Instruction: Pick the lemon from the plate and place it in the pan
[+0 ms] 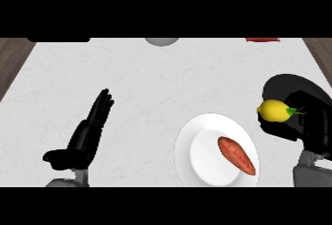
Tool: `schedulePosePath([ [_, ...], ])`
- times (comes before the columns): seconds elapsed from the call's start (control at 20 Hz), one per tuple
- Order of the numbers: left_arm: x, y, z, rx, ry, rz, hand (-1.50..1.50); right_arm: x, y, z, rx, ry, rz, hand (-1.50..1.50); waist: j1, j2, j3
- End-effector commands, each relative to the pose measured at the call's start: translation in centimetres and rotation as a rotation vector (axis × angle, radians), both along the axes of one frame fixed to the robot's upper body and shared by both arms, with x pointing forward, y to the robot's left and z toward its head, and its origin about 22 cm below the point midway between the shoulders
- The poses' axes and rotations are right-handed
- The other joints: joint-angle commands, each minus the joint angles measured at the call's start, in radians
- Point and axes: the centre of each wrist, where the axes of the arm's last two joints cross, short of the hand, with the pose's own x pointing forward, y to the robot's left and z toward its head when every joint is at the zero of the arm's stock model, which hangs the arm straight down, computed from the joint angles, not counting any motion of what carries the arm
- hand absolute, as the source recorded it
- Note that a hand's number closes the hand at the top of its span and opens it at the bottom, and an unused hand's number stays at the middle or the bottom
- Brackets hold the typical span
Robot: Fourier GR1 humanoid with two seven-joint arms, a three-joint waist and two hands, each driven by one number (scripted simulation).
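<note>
On the pale surface (162, 74), I keep the right robot hand (310, 118) curled round the lemon (273, 110), clear of the plate (194, 149) and over the pan (285, 85), while the left robot hand (88, 132) rests open.

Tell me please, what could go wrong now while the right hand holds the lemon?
1. The lemon sits at the edge of the right hand, mostly uncovered, so it might slip out.
2. The pan lies largely hidden behind that hand, so the release could miss it.
</note>
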Motion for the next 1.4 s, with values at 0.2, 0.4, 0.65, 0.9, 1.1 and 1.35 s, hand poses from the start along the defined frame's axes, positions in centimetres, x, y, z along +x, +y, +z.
schedulePosePath([
  [0.2, 0.4, -0.5, 0.5, 0.009, -0.018, -0.002, 0.0, 3.4, -8.2, -1.6, -0.165, -0.106, -0.194, 1.5, 0.014, 0.005, 0.001],
  [0.4, 0.4, -2.2, 0.2, -0.009, -0.02, -0.008, 0.0, 5.2, -10.3, -3.4, -0.089, -0.229, -0.246, 1.5, 0.019, 0.009, 0.002],
  [0.65, 0.4, 0.7, 0.7, -0.004, -0.01, -0.016, 0.0, 7.8, -13.5, -3.3, -0.073, -0.216, -0.232, 1.5, 0.023, 0.006, 0.001],
  [0.9, 0.1, -0.7, 0.3, -0.015, -0.022, -0.028, 0.0, 7.7, -17.7, -2.5, -0.075, -0.227, -0.253, 1.5, 0.045, 0.017, 0.004],
  [1.1, 0.5, -2.5, 0.3, 0.006, -0.029, -0.066, 0.0, 6.7, -17.6, -5.1, -0.05, 0.269, -0.173, -1.5, 0.074, 0.029, 0.003],
  [1.35, 1.1, -1.5, -0.3, -0.006, -0.021, -0.041, 0.0, 8.5, -15.8, -5.3, 0.151, 0.288, -0.017, -1.5, 0.065, 0.028, 0.006],
])
